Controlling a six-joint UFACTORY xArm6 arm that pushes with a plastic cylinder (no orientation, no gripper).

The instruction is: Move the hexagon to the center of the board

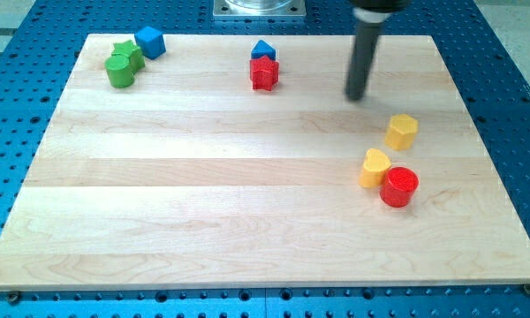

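The dark rod comes down from the view's top edge, where its upper end is cut off, and stands nearly upright over the wooden worktop (247,221) in its top right part. My tip (357,97) rests on bare wood, touching no block. There is no claw on this arm, so nothing opens, closes or grips; the rod ends plainly. Toward the view's bottom and right of my tip, near but apart from it, lies a yellow block (403,131) with several flat sides, which looks like the hexagon, though its outline is hard to make out for certain; it sits near the worktop's right edge, well away from the centre. Further toward the bottom edge, a second yellow block (374,167) with a rounded top touches a red cylinder (399,186) on its right. To the left of my tip, near the top edge, a red block (264,72) of jagged, unclear shape sits against a blue block (263,50) with a pointed top, which it partly hides. In the top left corner a blue block (149,41), a green star-like block (128,54) and a rounded green block (119,71) crowd together, overlapping, so their exact shapes cannot be told. A metal base (259,9) is cut off at the view's top.
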